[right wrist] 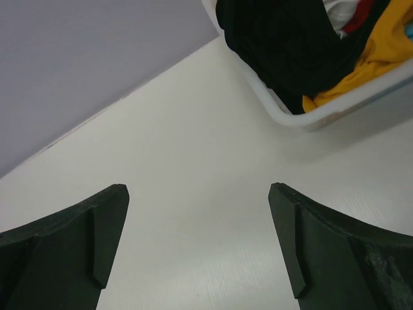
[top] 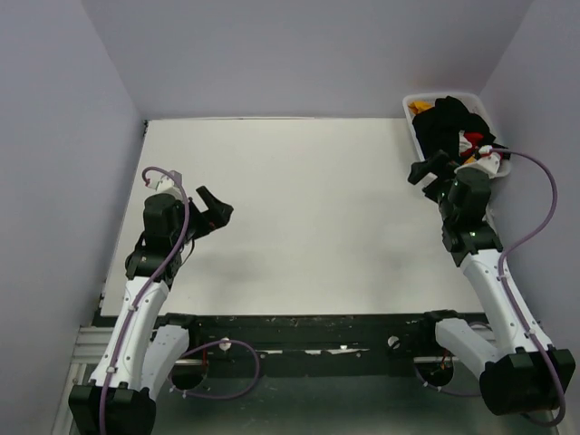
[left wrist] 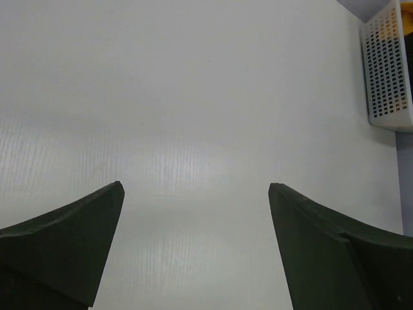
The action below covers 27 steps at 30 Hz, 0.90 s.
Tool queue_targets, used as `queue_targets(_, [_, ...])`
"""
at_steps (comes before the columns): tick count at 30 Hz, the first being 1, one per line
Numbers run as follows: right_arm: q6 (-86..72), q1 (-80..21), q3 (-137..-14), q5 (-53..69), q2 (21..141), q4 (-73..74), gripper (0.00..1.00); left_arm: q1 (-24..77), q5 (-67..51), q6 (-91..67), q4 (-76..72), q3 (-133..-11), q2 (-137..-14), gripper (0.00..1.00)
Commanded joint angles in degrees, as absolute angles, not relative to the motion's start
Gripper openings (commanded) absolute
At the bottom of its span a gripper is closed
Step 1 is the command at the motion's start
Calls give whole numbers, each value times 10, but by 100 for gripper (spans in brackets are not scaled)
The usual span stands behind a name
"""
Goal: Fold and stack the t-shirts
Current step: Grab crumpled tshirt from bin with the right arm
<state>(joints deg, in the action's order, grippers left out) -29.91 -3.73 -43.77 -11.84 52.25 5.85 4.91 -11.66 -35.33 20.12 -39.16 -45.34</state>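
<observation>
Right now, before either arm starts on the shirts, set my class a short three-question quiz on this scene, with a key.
1. Multiple choice: of the left gripper and the right gripper, which is nearer the basket? A. left B. right
2. True or false: the right gripper is shut on a shirt.
3. Short answer: what colour is the largest t-shirt showing in the basket?

Key
1. B
2. False: it is open, with nothing between its fingers.
3. Black: the black t-shirt covers most of the pile.
</observation>
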Motion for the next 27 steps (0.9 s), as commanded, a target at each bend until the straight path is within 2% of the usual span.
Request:
queue_targets(1, [-256,-35,-504,-157,584,6,100,51,-122,-339,166,-375,-426,99])
queue_targets(7, [-195,-34,-621,-238,750,-30,100,50,-94,-344,154,-368,-408,98])
queue_targets(12, [-177,-34,-811,-284,937,57,100,49,-47,-355,145,-352,-391,99])
queue_targets(19, [-131,-27,-1003,-510,1147,108,100,48,32,-368,166,-333,-358,99])
queue_targets(24, [-113,-7,-1065,-474,1237,102,100,47,34,-370,158,-329,-353,99])
queue_targets(27, [-77,-5,-1099,-468,1284,61,94,47,36,-371,158,-330,-356,99])
